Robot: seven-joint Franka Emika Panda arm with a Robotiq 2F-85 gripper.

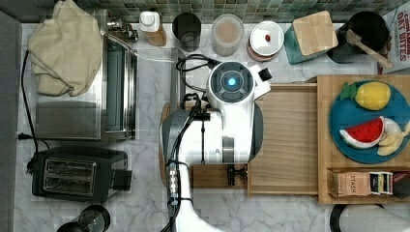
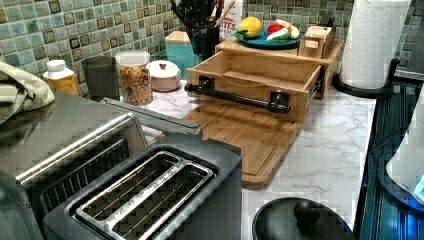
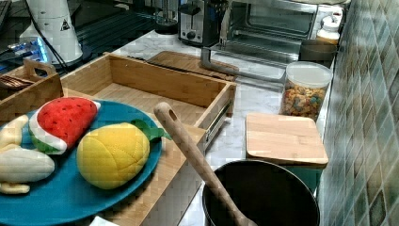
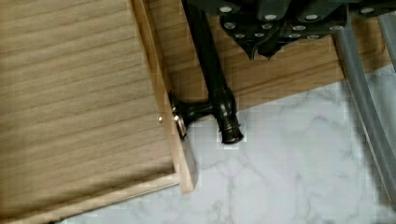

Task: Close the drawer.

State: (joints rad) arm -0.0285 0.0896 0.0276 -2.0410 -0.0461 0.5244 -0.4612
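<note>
The drawer (image 1: 285, 140) is a light-wood tray standing pulled out of the wooden stand (image 1: 323, 135), toward the top view's left. Its floor (image 3: 141, 96) is bare. A long black bar handle (image 2: 235, 97) runs along its front wall. In the wrist view, my gripper (image 4: 262, 49) hangs shut and holds nothing. It is just outside the handle (image 4: 212, 79), over the cutting board, a little apart from the bar and near one end (image 4: 229, 133). From the top view, my arm (image 1: 231, 96) covers most of the drawer's front.
A bamboo cutting board (image 2: 245, 140) lies in front of the drawer. On the stand sits a blue plate (image 1: 345, 116) of toy fruit. A toaster oven (image 1: 82, 92) with its door down and a black toaster (image 1: 72, 174) stand at the top view's left. Jars line the back wall.
</note>
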